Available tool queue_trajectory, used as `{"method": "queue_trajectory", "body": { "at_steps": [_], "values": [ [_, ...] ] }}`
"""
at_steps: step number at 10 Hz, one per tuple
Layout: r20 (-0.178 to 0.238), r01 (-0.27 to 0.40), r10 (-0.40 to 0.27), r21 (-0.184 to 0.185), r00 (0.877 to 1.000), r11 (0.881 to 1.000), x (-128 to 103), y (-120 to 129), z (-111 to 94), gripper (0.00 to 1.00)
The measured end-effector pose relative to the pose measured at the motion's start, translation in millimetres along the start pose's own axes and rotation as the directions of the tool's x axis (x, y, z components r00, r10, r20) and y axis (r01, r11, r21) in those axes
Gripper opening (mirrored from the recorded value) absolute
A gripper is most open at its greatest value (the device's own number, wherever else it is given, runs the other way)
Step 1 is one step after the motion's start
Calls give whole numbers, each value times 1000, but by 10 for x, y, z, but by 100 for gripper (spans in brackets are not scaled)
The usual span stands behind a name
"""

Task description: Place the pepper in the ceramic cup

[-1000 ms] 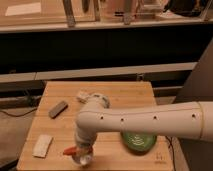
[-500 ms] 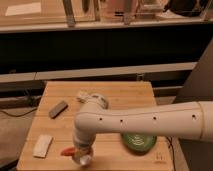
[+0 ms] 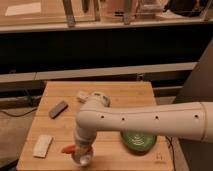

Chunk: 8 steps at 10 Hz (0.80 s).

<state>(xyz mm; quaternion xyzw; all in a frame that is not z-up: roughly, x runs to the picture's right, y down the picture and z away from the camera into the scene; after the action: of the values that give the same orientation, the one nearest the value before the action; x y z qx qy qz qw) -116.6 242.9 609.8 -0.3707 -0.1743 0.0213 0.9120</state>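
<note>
I am watching the wooden table (image 3: pixel 125 92) from above and in front, with the robot's white arm (image 3: pixel 150 120) reaching in from the right and crossing most of the tabletop. The gripper (image 3: pixel 80 148) is hanging at the near left part of the table, pointing down from the wrist, which is hiding most of it. Its fingers are pressed together, and I am reading them as clamped on the pepper (image 3: pixel 69 149). The pepper is showing as a small red-orange shape sticking out to the left from under the wrist, its tip pointing left. It is sitting just above and to the left of the ceramic cup (image 3: pixel 83 159), very close to the rim, but I cannot tell whether the two are touching. The cup is standing upright near the front edge, directly below the gripper. The pepper is not inside it. The green ribbed dish (image 3: pixel 139 142) is lying to the right of the cup, partly under the forearm. A pale rectangular block (image 3: pixel 43 145) is lying at the front left, a dark grey bar (image 3: pixel 58 108) further back on the left, and a small white item (image 3: pixel 82 96) near mid-table.
</note>
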Motion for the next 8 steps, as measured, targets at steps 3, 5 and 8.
{"method": "queue_trajectory", "body": {
  "at_steps": [3, 5, 8],
  "values": [
    [2, -7, 7, -3, 1000, 1000, 45, -13, 8, 0],
    [2, -8, 8, -5, 1000, 1000, 61, -16, 20, 0],
    [-2, -12, 12, -5, 1000, 1000, 107, -31, 39, 0]
  ]
}}
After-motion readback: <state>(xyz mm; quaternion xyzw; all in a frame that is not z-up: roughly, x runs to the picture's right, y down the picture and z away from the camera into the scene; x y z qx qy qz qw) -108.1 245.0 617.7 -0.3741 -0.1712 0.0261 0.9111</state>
